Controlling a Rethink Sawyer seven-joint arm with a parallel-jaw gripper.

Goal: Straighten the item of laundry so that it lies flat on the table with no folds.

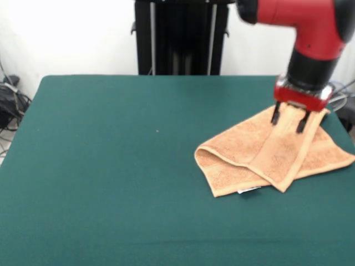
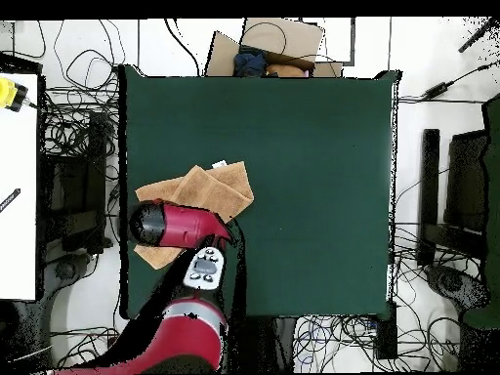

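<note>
Tan-orange towel point(image 1: 266, 158) lies folded and rumpled at the right side of the green table point(image 1: 111, 166) in the front view, its right corner close to the table's right edge. It is not flat: a doubled strip runs diagonally from the far right end down to a near corner, on top of another layer, with a rounded fold on the left side. Small white tag point(image 1: 248, 190) pokes out at the towel's near edge. Red and black arm comes in from the top right; gripper point(image 1: 288, 119) points down over the towel's far right end, its 2 dark fingers point(image 1: 274, 113) set apart above the cloth strip; they do not pinch it. In the overhead view the arm covers part of the towel point(image 2: 200, 190), which sits near the table's left edge point(image 2: 132, 146). Cables lie on the floor around the table
</note>
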